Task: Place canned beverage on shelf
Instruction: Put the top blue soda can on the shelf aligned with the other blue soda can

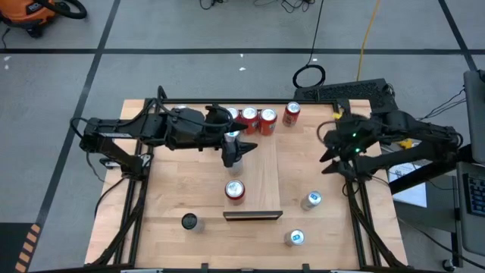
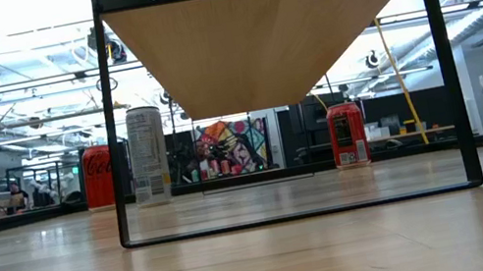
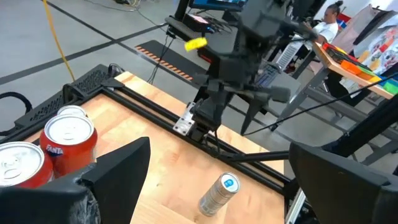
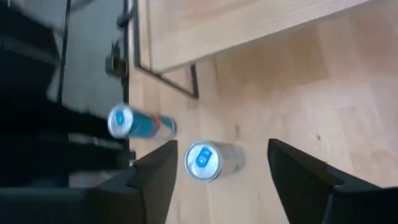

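The shelf is a pale board raised on a black frame, and its underside shows in the low view. Three red cans stand at its far end, and one red can stands near its dark strip. My left gripper hangs open above the shelf's far half, with nothing between its fingers. My right gripper is open, raised over the table to the right of the shelf. A silver-blue can stands on the table below it, untouched.
A second silver-blue can stands near the front right, and a black can stands at the front left. A red can stands on the table by the shelf's far right corner. Beyond the shelf's frame, the low view shows a silver can and a red can.
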